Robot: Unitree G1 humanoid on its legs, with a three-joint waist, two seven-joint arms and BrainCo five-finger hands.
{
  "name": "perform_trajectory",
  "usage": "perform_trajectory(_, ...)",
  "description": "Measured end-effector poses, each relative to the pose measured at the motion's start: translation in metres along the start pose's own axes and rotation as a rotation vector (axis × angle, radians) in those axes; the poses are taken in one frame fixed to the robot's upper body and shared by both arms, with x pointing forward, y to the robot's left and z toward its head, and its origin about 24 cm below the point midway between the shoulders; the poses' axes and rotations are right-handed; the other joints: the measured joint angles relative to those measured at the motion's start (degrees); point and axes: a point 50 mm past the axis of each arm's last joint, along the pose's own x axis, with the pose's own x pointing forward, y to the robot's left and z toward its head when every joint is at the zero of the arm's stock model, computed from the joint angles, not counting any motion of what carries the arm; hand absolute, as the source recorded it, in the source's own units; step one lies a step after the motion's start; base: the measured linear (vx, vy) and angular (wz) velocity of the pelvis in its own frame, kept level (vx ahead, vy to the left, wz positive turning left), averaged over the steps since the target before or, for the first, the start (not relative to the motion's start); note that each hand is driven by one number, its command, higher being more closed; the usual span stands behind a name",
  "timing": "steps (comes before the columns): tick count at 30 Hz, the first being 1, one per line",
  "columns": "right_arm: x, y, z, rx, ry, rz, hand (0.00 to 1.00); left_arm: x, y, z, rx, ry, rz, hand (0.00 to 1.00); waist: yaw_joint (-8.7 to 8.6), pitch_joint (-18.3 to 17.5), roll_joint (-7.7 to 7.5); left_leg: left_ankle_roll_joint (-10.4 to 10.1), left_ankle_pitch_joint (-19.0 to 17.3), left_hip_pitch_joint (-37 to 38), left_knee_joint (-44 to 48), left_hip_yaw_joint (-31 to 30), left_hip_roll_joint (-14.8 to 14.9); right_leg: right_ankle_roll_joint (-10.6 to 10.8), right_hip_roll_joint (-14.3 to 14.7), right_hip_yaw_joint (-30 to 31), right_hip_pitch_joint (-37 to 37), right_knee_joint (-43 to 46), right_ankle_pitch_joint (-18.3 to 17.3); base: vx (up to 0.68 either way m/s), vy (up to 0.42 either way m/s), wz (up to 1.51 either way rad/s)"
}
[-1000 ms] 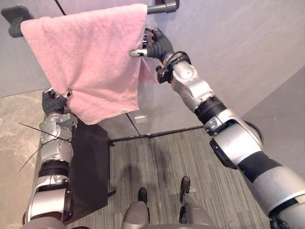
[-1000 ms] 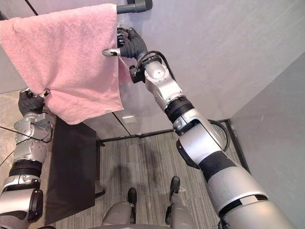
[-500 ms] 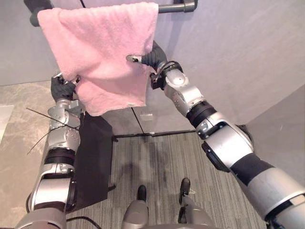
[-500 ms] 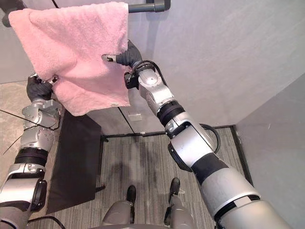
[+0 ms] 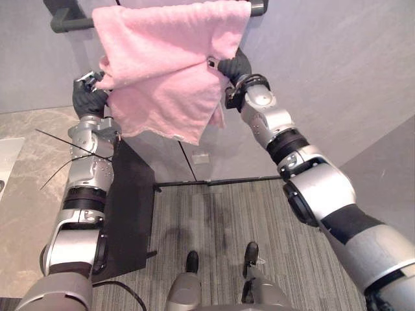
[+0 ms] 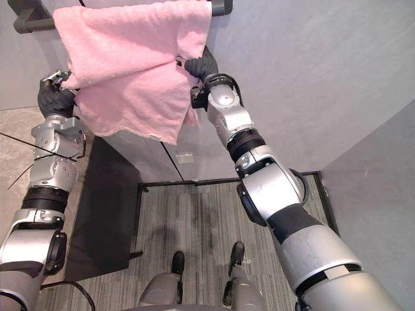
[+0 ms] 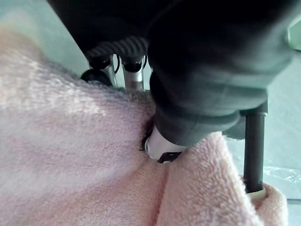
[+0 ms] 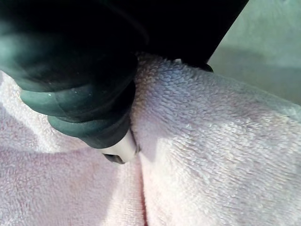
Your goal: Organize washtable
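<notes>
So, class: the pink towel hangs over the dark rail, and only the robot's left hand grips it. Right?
Not quite. The pink towel hangs over the dark rail, but both hands grip it: the left hand at one edge, the right hand at the other, as the left eye view shows.

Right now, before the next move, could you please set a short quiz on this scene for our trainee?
1. True or false: the pink towel is draped over the dark rail on the grey wall.
2. What is the left hand doing? A: pinching the towel's edge. B: resting open on the rail. C: hanging free beside the wall.
3. Fill in: the right hand is shut on the far edge of the ___.

Key: 1 true; 2 A; 3 towel.
</notes>
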Motion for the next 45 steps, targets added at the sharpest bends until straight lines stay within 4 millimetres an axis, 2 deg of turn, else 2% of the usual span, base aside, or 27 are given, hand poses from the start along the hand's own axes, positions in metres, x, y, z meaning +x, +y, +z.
perform_trajectory(10, 0.001, -0.007, 0.007, 0.010, -0.015, 0.015, 1.00, 0.000, 0.000, -0.003, 0.012, 0.022, -0.024, 1.00, -1.23, 0.6, -0.96, 0.0, 0.0, 0.6, -0.4, 1.0, -0.2, 0.0, 0.1, 1.3, -0.3, 0.1, 0.0, 0.02, 0.047, -0.07)
perform_trajectory(16, 0.002, -0.005, 0.011, -0.002, -0.018, 0.027, 1.00, -0.002, 0.006, -0.011, 0.023, 0.061, -0.009, 1.00, -1.23, 0.8, -1.23, 0.1, 0.0, 0.7, -0.4, 1.1, -0.3, 0.0, 0.0, 1.4, -0.3, 0.1, 0.0, 0.02, 0.051, -0.01)
perform_trajectory(23, 0.002, 0.005, 0.007, -0.048, -0.008, 0.075, 1.00, -0.005, 0.019, -0.020, 0.041, 0.109, 0.032, 1.00, -1.13, 0.8, -1.23, 0.2, -0.1, 0.8, -0.4, 1.2, -0.4, 0.0, 0.0, 1.6, -0.3, -0.1, 0.0, 0.00, 0.046, -0.01)
perform_trajectory(35, -0.002, 0.041, -0.001, -0.134, -0.014, 0.201, 1.00, -0.009, 0.052, -0.022, 0.052, 0.142, 0.163, 1.00, -0.93, 0.8, -1.24, 0.2, -0.1, 1.1, -0.4, 1.6, -0.3, 0.0, 0.1, 2.0, -0.1, 0.1, 0.0, 0.01, 0.042, -0.01)
perform_trajectory(42, -0.005, 0.043, -0.007, -0.126, -0.016, 0.215, 1.00, -0.009, 0.055, -0.022, 0.078, 0.148, 0.170, 1.00, 0.20, 0.8, -1.25, 0.2, -0.1, 1.4, -0.4, 1.5, -0.3, 0.0, 0.1, 2.0, 0.2, 0.1, 0.0, 0.00, 0.000, 0.00)
perform_trajectory(45, -0.005, 0.044, -0.009, -0.150, -0.019, 0.220, 1.00, -0.010, 0.057, -0.024, 0.095, 0.160, 0.174, 1.00, 0.18, 0.8, -1.27, 0.2, -0.1, 1.5, -0.4, 1.5, -0.3, 0.0, 0.1, 2.0, 0.4, 0.1, 0.0, 0.00, 0.000, 0.00)
